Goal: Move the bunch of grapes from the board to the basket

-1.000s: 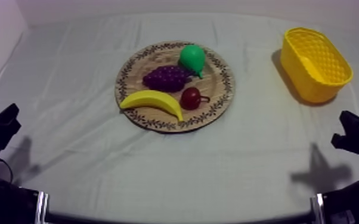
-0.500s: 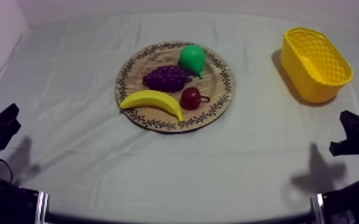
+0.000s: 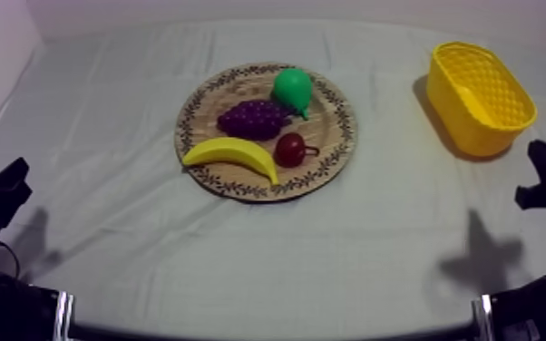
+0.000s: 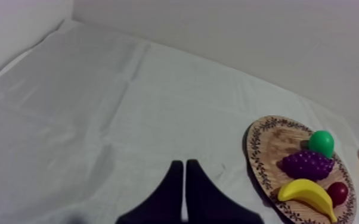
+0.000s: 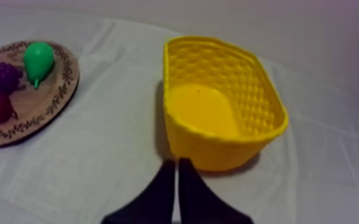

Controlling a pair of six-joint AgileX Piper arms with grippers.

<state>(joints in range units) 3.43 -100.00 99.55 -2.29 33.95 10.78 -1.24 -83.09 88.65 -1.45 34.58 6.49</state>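
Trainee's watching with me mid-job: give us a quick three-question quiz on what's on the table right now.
1. True or false: the bunch of grapes lies on the wooden board.
2. Which fruit is nearest the yellow basket? A. banana B. pear C. grapes
3. Fill in: the left gripper and right gripper are both ___.
Key: 1 true; 2 B; 3 shut.

A robot test bench, by the look: cloth-draped table (image 3: 240,263), bare pale walls (image 4: 247,36), toy fruit (image 3: 233,152) on a board (image 3: 333,127) at 12 o'clock, basket (image 3: 463,118) at 2 o'clock
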